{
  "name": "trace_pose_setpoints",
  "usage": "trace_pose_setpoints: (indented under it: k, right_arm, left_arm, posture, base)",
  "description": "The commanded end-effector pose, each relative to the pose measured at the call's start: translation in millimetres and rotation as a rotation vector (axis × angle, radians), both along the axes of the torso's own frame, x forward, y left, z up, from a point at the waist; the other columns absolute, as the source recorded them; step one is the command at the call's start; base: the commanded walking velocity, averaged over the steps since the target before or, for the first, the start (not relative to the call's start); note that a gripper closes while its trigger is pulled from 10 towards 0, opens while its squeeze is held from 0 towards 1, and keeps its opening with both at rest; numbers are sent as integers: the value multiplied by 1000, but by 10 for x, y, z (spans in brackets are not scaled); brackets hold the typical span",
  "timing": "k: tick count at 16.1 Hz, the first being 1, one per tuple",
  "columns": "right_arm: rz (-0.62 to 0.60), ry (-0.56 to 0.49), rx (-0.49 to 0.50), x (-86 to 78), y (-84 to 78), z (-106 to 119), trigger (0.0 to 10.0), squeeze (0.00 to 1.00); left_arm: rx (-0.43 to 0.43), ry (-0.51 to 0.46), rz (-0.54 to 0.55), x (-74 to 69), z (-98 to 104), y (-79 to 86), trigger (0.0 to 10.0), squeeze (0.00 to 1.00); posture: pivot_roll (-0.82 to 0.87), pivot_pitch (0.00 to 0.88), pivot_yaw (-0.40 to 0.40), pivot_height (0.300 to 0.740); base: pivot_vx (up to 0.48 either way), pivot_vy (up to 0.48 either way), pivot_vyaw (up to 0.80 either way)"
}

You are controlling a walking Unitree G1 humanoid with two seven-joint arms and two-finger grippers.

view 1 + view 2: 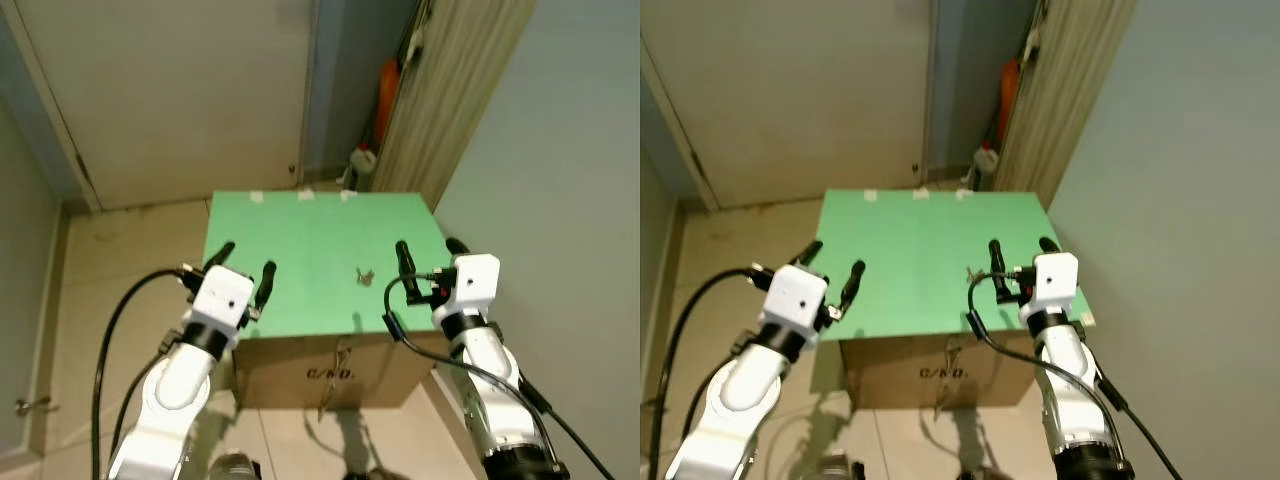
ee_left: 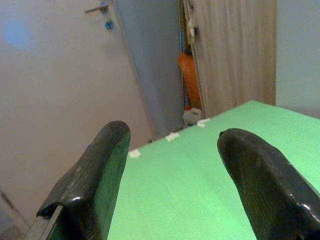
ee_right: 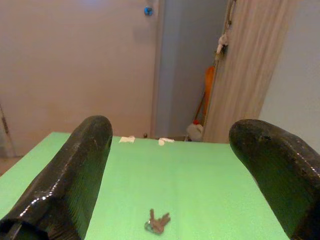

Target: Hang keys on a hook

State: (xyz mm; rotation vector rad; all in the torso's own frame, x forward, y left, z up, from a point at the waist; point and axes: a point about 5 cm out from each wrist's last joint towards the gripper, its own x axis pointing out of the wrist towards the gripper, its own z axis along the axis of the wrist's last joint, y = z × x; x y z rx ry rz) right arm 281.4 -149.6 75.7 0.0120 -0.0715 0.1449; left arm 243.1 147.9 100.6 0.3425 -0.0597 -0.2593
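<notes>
Nearest your head camera, your two white arms reach forward over the near edge of a cardboard box (image 1: pixel 330 375) capped with a flat green foam board (image 1: pixel 300 240), a makeshift table set in a narrow hallway corner. Starting at your left, the left gripper (image 1: pixel 243 268) is over the board's near left part with its two long black fingers (image 2: pixel 87 185) spread and nothing between them; it is still on the move. Toward the middle, slightly right of centre, lies the small bunch of metal keys on a ring (image 1: pixel 365 276), flat on the green surface and apart from both grippers, so the pick-up has not yet been made. At your right, the right gripper (image 1: pixel 426 258) is released too, its black fingers (image 3: pixel 70 175) wide apart and aimed across the board with the keys (image 3: pixel 157 223) well below them, so it is not yet lined up for the grasp. Beyond the table stand a pale closed door (image 1: pixel 180 90), a wood-grain panel (image 1: pixel 455 90) and, in the gap between them, an orange object (image 1: pixel 387 95) above a small white bottle (image 1: pixel 363 160). No hook can be made out with certainty, so you will likely need to find it once the keys are in hand.
</notes>
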Motion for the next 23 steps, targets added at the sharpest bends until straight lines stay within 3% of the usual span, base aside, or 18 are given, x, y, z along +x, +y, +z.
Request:
trace_pose_setpoints:
  k: [1,5,6,7,8,14,17,19,21,22,23]
  right_arm:
    - [-2,8,-11,18,-27,14,10000,0]
    - [14,41,-16,38,35,-38,10000,0]
    - [17,41,-24,62,43,-36,10000,0]
    - [11,40,-26,83,26,-24,10000,0]
    - [9,40,-26,91,23,-18,10000,0]
    - [-2,34,-36,158,40,1,10000,0]
    - [8,41,-44,152,82,-20,10000,0]
    - [3,48,-22,117,23,-52,10000,0]
    - [-43,107,-30,0,-150,-239,10000,0]
    - [-33,191,-107,-101,-218,-467,10000,0]
    - [-32,344,-153,-223,-284,-754,10000,0]
  left_arm:
    - [-9,23,-3,15,-40,-38,10000,0]
    - [-12,46,-3,61,-100,-75,10000,0]
    - [-58,82,18,77,-141,-43,10000,0]
    - [-159,131,62,117,-188,20,10000,0]
    - [-184,143,76,137,-202,39,10000,0]
    - [-80,102,1,258,-177,-76,10000,0]
    - [-61,89,-19,285,-167,-110,10000,0]
    - [-92,112,-17,277,-211,-130,10000,0]
    - [-143,171,37,249,-356,-26,10000,0]
    - [-127,225,38,238,-505,-10,10000,0]
    - [-79,345,53,234,-771,-6,10000,0]
  posture:
    - [105,28,-99,740]
    - [97,37,-94,740]
    - [94,33,-94,740]
    - [90,28,-94,740]
    - [89,24,-94,740]
    - [71,11,-77,740]
    - [64,21,-76,740]
    - [64,25,-86,740]
    - [49,23,-82,740]
    - [41,21,-79,740]
    - [40,14,-72,740]
  base:
    - [0,0,0]
    - [0,0,0]
    - [0,0,0]
    - [0,0,0]
    - [0,0,0]
    - [0,0,0]
    - [0,0,0]
    - [0,0,0]
    - [0,0,0]
    - [0,0,0]
    - [0,0,0]
